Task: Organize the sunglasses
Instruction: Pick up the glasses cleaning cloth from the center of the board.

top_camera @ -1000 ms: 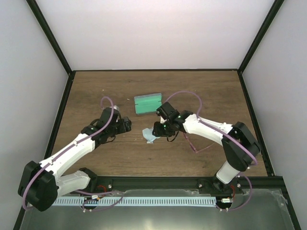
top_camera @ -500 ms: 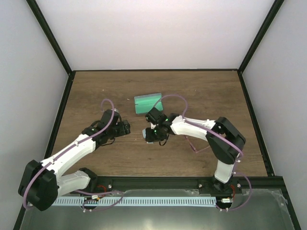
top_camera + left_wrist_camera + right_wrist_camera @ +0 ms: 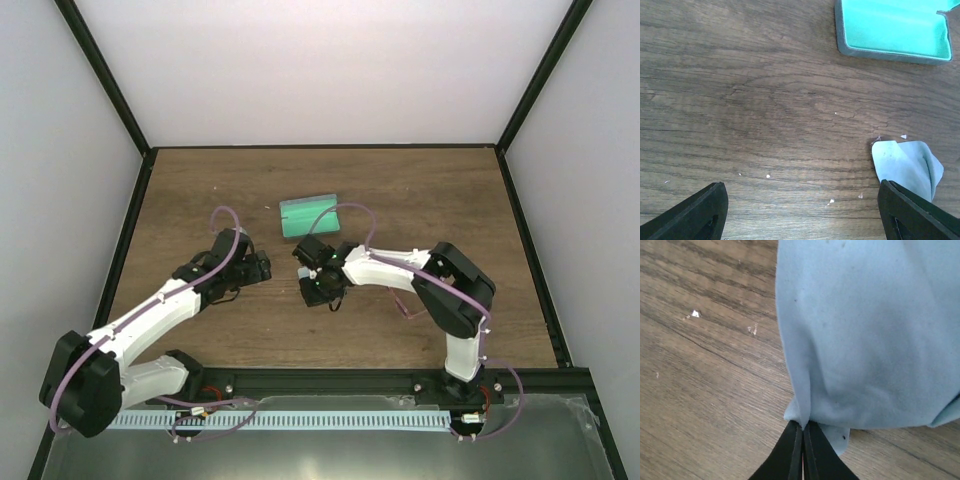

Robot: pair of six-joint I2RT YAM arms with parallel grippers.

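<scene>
The sunglasses (image 3: 403,303) show only as thin pink lines on the table beside my right forearm, partly hidden by it. They are out of both wrist views. My right gripper (image 3: 314,286) (image 3: 802,426) is shut on a fold of the small light-blue cloth (image 3: 865,330) (image 3: 303,276), low over the table. My left gripper (image 3: 262,267) (image 3: 800,215) is open and empty, just left of the cloth (image 3: 907,161). The grey-blue case (image 3: 308,215) (image 3: 892,30) lies open with its green inside up, behind both grippers.
The table is brown wood with small white specks (image 3: 768,176). Black frame posts and white walls close in the table on the left, the right and the back. My right arm (image 3: 440,285) folds across the table's middle right.
My right gripper has moved slightly left and down onto the cloth, and has closed on it. The left arm has hardly moved.
</scene>
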